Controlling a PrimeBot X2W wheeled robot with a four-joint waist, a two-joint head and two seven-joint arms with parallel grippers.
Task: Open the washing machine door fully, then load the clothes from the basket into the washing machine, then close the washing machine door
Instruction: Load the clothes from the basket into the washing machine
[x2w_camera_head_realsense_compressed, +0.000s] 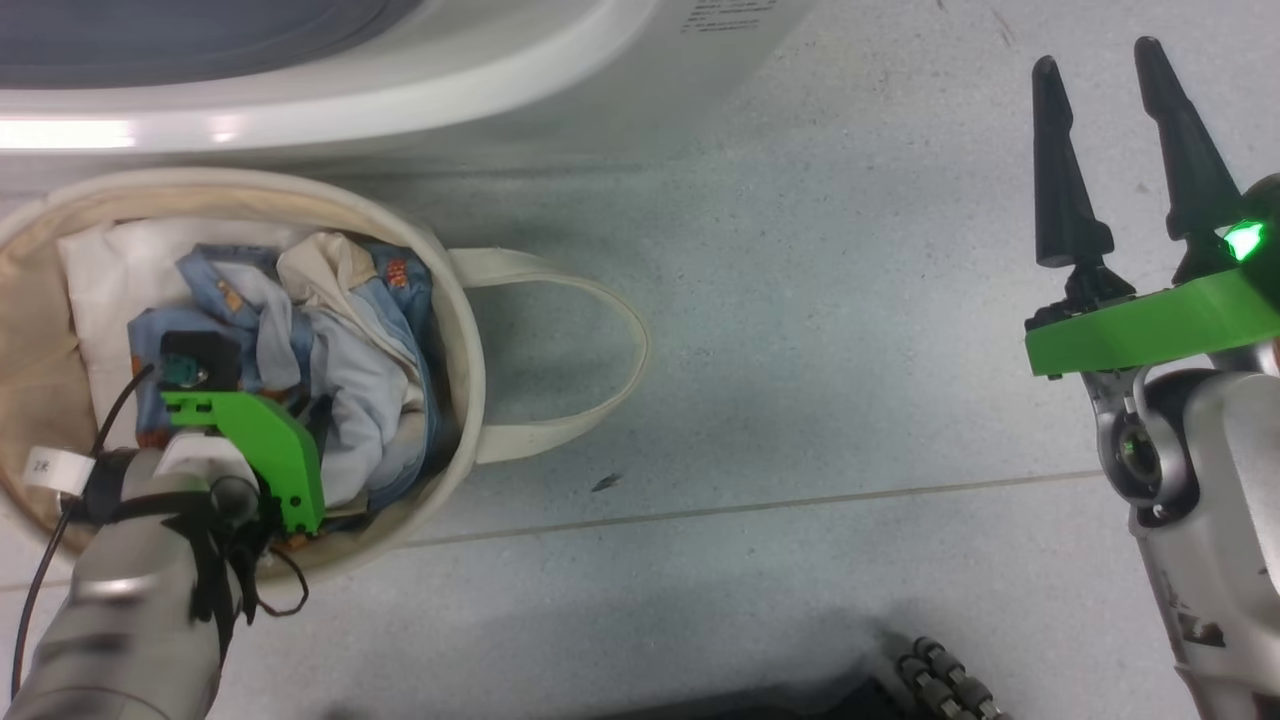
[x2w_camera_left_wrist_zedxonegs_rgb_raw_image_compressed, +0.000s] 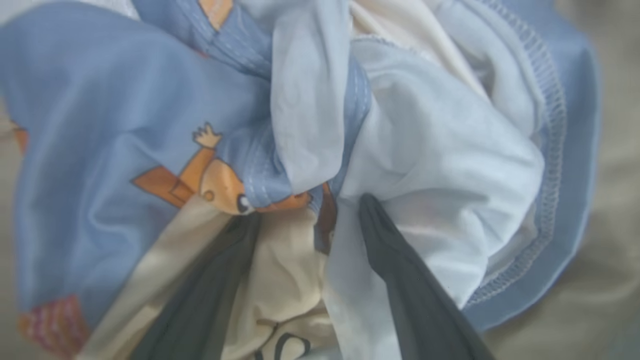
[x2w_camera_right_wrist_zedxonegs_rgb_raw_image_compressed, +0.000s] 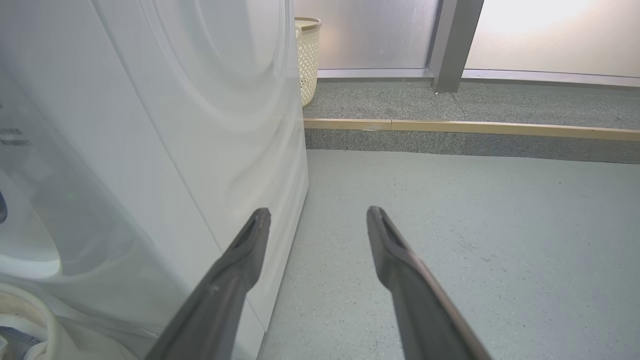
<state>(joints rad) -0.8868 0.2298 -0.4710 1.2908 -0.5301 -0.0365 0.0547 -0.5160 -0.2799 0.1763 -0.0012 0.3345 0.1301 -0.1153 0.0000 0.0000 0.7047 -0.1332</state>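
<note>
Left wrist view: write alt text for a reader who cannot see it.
The left gripper, open, has its dark fingers sunk in a heap of light blue clothes with orange cartoon prints and a cream piece. The basket blurs behind.

Clothes (x2w_camera_left_wrist_zedxonegs_rgb_raw_image_compressed: 100, 125) — light blue, orange cartoon print; left pincer (x2w_camera_left_wrist_zedxonegs_rgb_raw_image_compressed: 307, 212) spread wide, fingers (x2w_camera_left_wrist_zedxonegs_rgb_raw_image_compressed: 400, 280) sunk into the clothes — cream piece (x2w_camera_left_wrist_zedxonegs_rgb_raw_image_compressed: 285, 270) between them.

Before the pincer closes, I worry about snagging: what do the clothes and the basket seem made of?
The clothes: thin soft cloth, likely cotton, matte; it folds loosely, hems stitched. The basket: cream canvas, apparently, matte; its wall stands by itself.
</note>
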